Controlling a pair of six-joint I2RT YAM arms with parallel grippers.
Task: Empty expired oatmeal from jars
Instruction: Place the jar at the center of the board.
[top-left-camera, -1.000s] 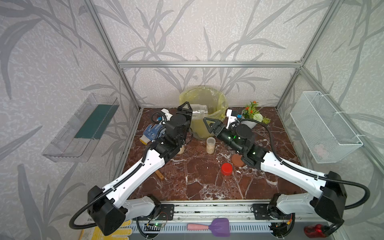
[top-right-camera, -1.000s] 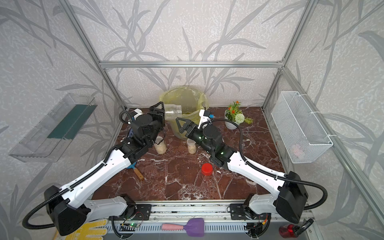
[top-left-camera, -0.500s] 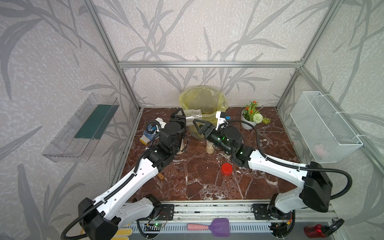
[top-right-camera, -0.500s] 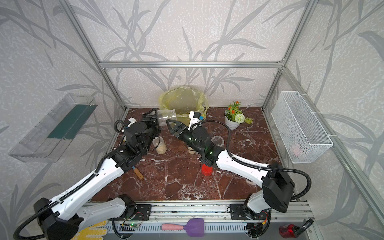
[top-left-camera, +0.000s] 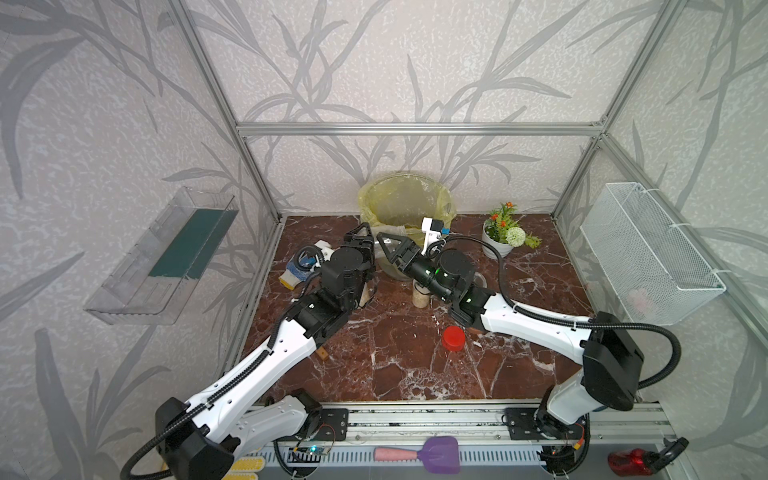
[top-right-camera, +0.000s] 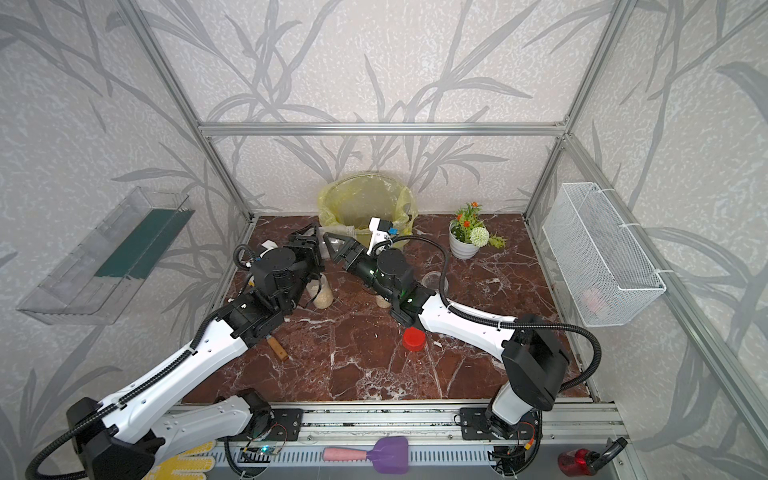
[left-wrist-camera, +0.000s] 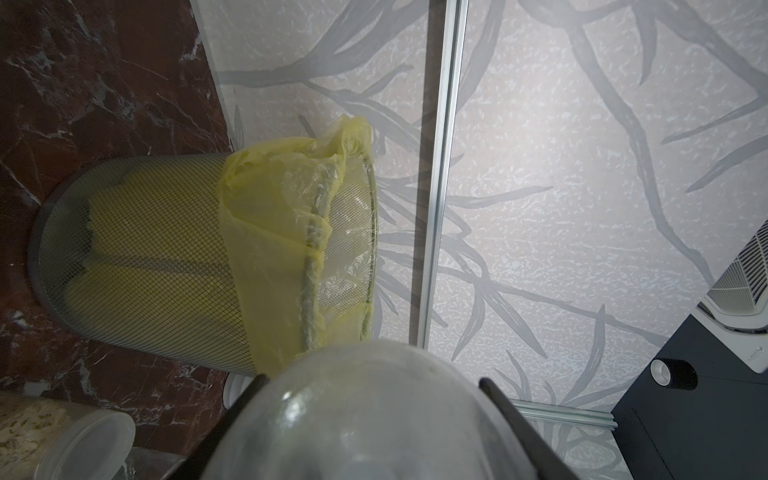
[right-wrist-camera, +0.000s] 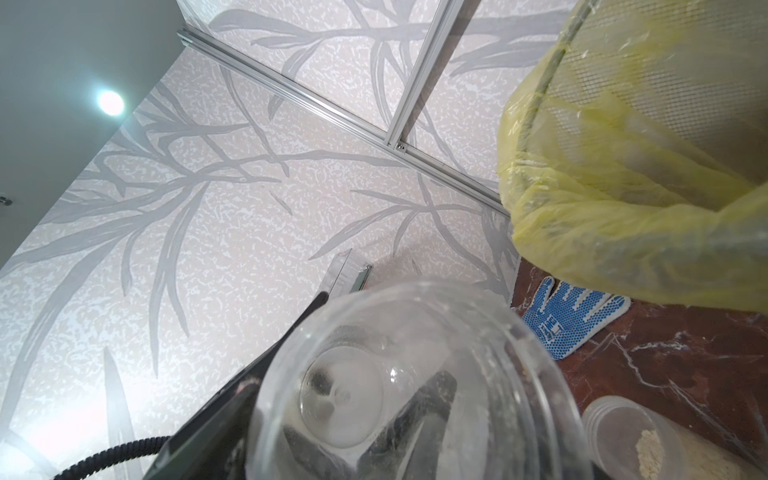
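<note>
My left gripper (left-wrist-camera: 370, 382) is shut on an empty clear jar (left-wrist-camera: 374, 419), held level in front of the yellow-bagged bin (top-left-camera: 405, 199). In a top view that jar (top-right-camera: 345, 230) bridges the left gripper (top-left-camera: 359, 239) and right gripper (top-left-camera: 388, 247). The right gripper (right-wrist-camera: 384, 316) straddles the jar's open mouth (right-wrist-camera: 415, 395). One of its fingers (right-wrist-camera: 257, 386) lies along the wall; the other shows only dimly through the glass. A wider jar of oatmeal (top-right-camera: 322, 295) stands by the left arm. A slim jar of oatmeal (top-left-camera: 419, 297) stands under the right wrist.
A red lid (top-left-camera: 453, 338) and a clear lid (top-right-camera: 434, 280) lie on the marble floor. A white flower pot (top-left-camera: 496, 245) is at the back right, a blue-dotted glove (top-left-camera: 295, 274) at the back left. A wooden piece (top-right-camera: 277, 348) lies by the left arm.
The left gripper has drawn the empty jar back and down from over the bin. The right gripper has swung left to the jar's mouth, and its jaws have narrowed slightly.
</note>
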